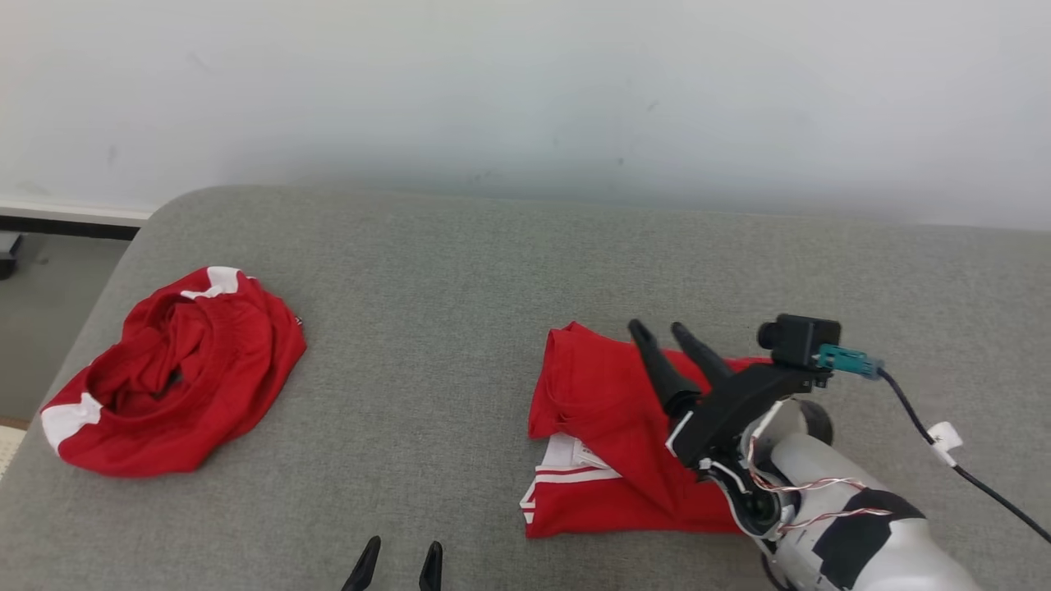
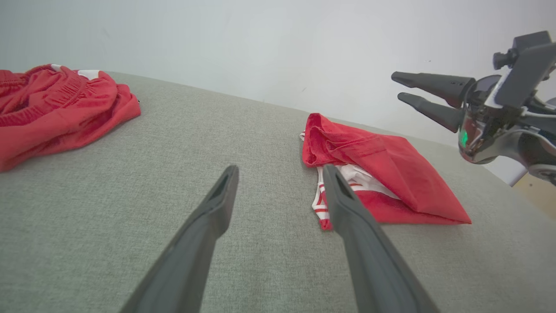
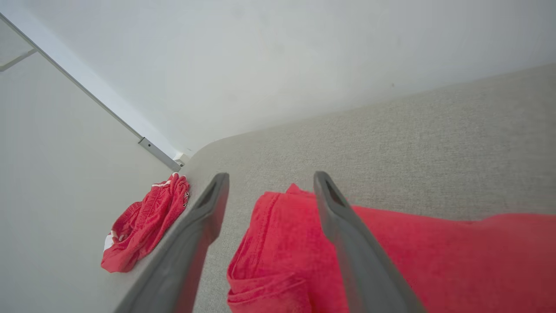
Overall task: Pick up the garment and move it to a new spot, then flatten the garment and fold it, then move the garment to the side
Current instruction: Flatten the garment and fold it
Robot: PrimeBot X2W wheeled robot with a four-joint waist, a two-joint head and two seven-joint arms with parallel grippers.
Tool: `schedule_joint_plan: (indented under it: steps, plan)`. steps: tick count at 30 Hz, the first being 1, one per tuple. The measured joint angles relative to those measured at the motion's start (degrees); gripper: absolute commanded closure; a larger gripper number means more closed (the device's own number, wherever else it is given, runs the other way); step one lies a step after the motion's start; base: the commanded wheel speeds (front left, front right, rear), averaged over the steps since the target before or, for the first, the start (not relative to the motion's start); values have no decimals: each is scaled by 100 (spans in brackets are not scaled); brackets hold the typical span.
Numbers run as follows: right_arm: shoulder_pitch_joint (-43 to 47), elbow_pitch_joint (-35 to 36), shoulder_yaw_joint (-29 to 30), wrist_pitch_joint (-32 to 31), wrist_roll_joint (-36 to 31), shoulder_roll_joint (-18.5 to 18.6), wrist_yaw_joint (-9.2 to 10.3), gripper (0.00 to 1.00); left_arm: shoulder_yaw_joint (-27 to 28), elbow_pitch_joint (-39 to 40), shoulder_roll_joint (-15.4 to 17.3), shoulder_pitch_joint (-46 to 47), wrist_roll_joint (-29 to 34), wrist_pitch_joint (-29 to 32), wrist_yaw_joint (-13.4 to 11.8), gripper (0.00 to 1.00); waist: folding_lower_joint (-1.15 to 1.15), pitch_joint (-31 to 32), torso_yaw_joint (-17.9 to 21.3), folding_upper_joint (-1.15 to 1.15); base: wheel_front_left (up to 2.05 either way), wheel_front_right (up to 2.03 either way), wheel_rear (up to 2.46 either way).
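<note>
A folded red garment with white stripes [image 1: 603, 443] lies right of the middle of the grey cushion [image 1: 427, 328]; it also appears in the left wrist view [image 2: 382, 174] and the right wrist view [image 3: 286, 256]. My right gripper [image 1: 661, 330] hovers above it, open, holding nothing. In the left wrist view that gripper [image 2: 402, 88] hangs in the air well above the cloth. My left gripper [image 1: 398, 552] is open at the bottom edge, left of the folded garment, its fingers [image 2: 208, 217] over bare cushion. A second red garment [image 1: 176, 373] lies crumpled at the far left.
A pale wall [image 1: 525, 90] runs behind the cushion. The cushion's left edge drops to a grey floor [image 1: 49, 304]. A dark cable [image 1: 961, 443] trails from the right wrist camera. Bare cushion lies between the two garments.
</note>
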State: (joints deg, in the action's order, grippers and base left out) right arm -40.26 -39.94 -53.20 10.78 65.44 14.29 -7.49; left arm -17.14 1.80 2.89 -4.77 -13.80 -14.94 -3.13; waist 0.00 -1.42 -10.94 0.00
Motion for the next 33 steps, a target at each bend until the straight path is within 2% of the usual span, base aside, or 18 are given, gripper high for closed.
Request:
schedule_joint_plan:
  steps: [12, 22, 23, 24, 25, 27, 33]
  plan:
    - [186, 111, 192, 415, -620, 586, 0, 0, 194, 151, -1, -21, -89, 0, -101, 0, 0, 17, 467, 0, 0, 0, 0]
    - [1037, 933, 1354, 434, -2083, 690, 0, 0, 495, 231, 1, -75, -86, 0, -196, 0, 0, 92, 851, 0, 0, 0, 0]
    - [1140, 1014, 1471, 434, -2212, 684, 0, 12, 519, 232, 1, -101, -86, 0, -200, 0, 0, 113, 873, 0, 0, 0, 0]
    - [1259, 1125, 1575, 435, -2386, 678, 0, 33, 535, 240, 0, -109, -85, 0, -201, 0, 0, 136, 894, 0, 0, 0, 0]
    - [1380, 1216, 1685, 434, -2531, 666, 0, 61, 546, 252, 0, -109, -80, 0, -201, 0, 0, 157, 911, 0, 0, 0, 0]
    - [1778, 1537, 1970, 435, -2959, 600, 0, 100, 593, 270, 0, -121, -69, 0, -203, 0, 0, 213, 951, 0, 0, 0, 0]
    - [2654, 2345, 2591, 434, -3740, 414, 0, 100, 700, 322, 0, -210, -24, 0, -201, 0, 0, 307, 980, 0, 0, 0, 0]
